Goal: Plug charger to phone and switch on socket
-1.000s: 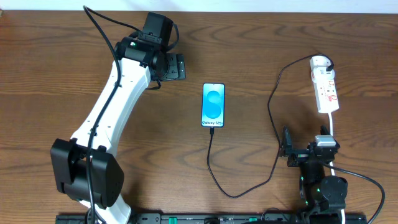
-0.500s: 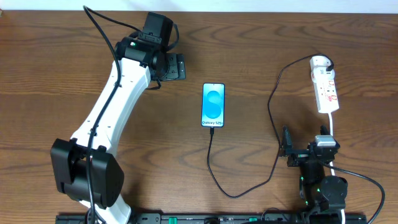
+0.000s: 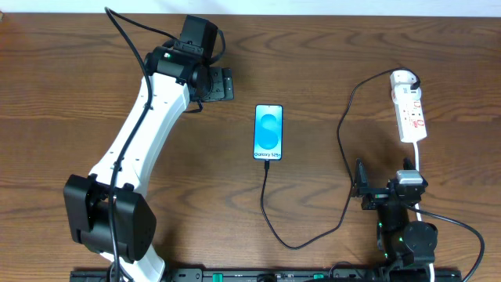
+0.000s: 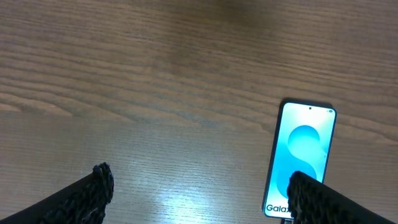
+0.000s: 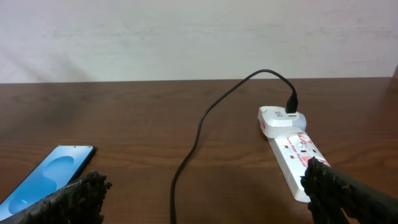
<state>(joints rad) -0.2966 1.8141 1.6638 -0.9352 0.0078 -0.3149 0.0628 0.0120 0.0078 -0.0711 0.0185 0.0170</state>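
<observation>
The phone [image 3: 268, 131] lies flat mid-table, its cyan screen lit; it also shows in the left wrist view [image 4: 301, 155] and the right wrist view [image 5: 48, 175]. The black charger cable [image 3: 344, 149] runs from the phone's bottom edge, loops toward the front and rises to its plug [image 3: 412, 79] in the far end of the white socket strip [image 3: 409, 114]. The plug also shows in the right wrist view [image 5: 291, 103], on the strip [image 5: 290, 147]. My left gripper [image 3: 221, 84] is open, left of and beyond the phone. My right gripper [image 3: 359, 186] is open, near the front edge, below the strip.
The strip's white cord [image 3: 419, 160] runs down toward the right arm's base. The left arm [image 3: 141, 141] stretches diagonally across the left half of the brown wooden table [image 3: 313, 55]. A pale wall [image 5: 186, 37] stands behind the table.
</observation>
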